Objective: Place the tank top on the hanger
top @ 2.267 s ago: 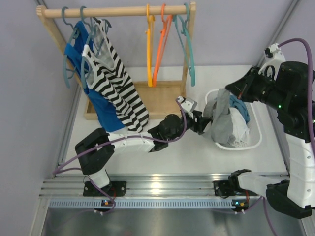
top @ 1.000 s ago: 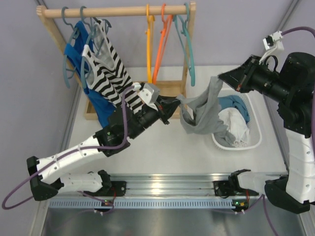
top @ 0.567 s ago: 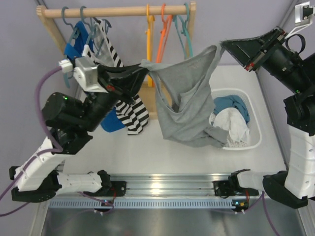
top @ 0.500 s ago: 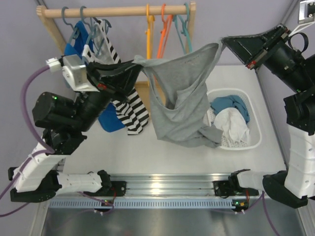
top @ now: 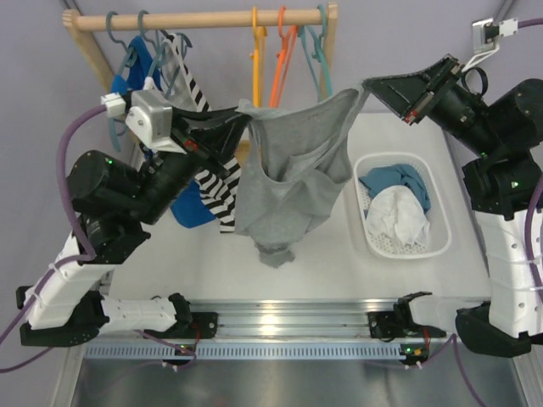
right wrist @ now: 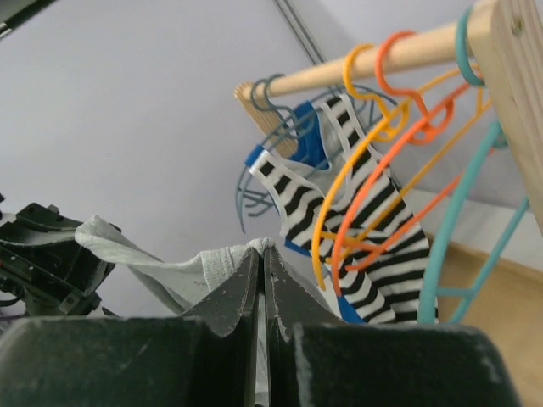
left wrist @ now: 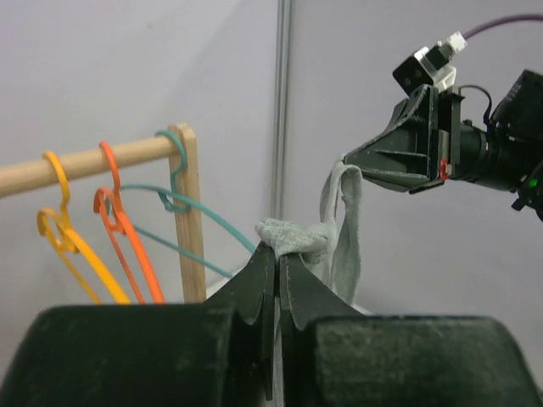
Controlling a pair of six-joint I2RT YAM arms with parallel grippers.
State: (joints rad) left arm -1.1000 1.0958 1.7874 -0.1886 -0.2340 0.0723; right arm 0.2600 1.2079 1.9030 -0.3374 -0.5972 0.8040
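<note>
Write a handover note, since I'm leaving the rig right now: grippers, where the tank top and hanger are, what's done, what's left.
Left gripper: shut on one side of the tank top.
Right gripper: shut on its other side.
The top hangs spread between them above the table, beside the white basket.
The hanger hangs bare on the wooden rail, untouched.
Done: top raised and spread.
Left: get the hanger into the top, straps over its shoulders.
</note>
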